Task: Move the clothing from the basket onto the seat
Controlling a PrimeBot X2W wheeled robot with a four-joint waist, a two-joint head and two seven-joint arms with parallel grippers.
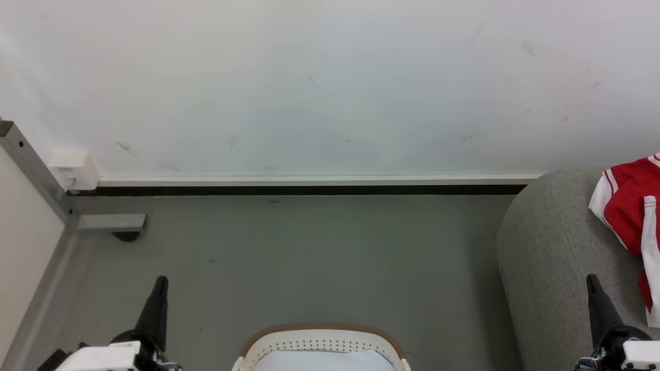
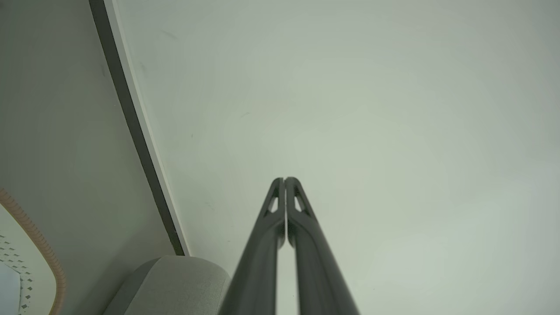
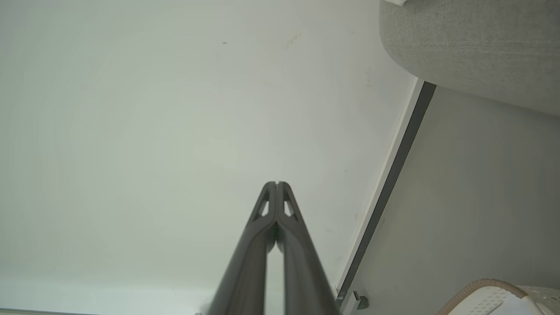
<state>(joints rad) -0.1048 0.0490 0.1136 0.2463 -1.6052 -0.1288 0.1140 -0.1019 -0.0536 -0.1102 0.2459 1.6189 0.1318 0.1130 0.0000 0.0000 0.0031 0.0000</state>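
One heap of clothing [image 1: 624, 206], soft bright red fabric with white stripes and trim, lies crumpled on the seat [image 1: 546, 257] at the far right, running past the picture's edge. The seat is a single light-grey block of woven upholstery with a rounded corner. One basket [image 1: 319, 342] stands near and centre on the floor [image 1: 309, 257]. It is oval, off-white plastic dotted with rows of small holes and capped by a brown rim, with a smooth pale surface inside. There are two claws. The left claw [image 2: 285, 180] has its two long, dark, tapered fingers [image 2: 262, 262] pressed together tip to tip, gripping nothing. The right claw [image 3: 276, 183] is pressed together the same way, also empty. Behind, a scuffed white wall [image 1: 309, 77] meets the dull grey floor along a black skirting strip [image 1: 309, 190].
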